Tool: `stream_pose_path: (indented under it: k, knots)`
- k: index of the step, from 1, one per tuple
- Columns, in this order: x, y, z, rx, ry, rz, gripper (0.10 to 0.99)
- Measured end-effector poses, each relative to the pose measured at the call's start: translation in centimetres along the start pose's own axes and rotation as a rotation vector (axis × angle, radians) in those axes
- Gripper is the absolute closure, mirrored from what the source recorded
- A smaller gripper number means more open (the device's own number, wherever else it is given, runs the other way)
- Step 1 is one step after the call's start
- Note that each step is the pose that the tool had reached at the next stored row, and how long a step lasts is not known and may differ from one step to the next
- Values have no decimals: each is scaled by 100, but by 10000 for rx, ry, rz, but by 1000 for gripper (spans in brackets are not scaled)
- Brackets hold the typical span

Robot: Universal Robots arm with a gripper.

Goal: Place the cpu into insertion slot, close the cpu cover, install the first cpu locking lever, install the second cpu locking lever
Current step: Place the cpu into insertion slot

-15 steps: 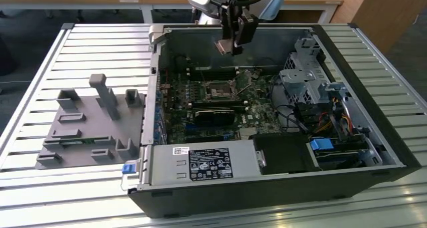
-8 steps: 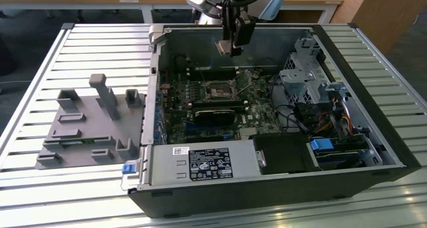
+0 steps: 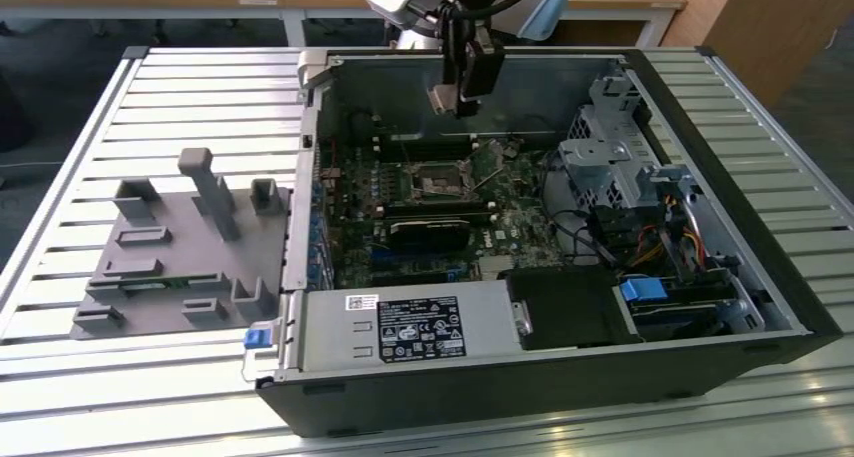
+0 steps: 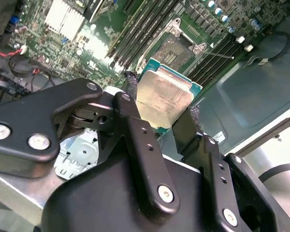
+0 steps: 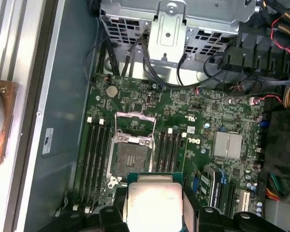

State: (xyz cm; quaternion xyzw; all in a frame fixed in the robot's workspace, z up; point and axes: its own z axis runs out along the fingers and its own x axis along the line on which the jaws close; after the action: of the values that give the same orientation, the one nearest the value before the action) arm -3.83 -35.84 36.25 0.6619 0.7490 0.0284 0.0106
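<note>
Hovering at the upper middle of the exterior view, the gripper (image 3: 463,97) is clenched on the cpu (image 4: 165,99), well above the open insertion slot (image 3: 438,185) on the green circuit board (image 5: 195,104); seating it cleanly likely calls for a level, corner-matched, gentle descent.

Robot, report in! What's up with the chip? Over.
Copy: pincer shut on cpu, midair. Bare insertion slot, cpu cover open. Nothing blocking.
</note>
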Motion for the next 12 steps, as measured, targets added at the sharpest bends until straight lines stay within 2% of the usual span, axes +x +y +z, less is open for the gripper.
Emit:
stream_pose_path:
  k: [4,12]
  knots:
    - [0,-2,33,95,5,122,545]
    - [15,-5,126,91,-19,627,545]
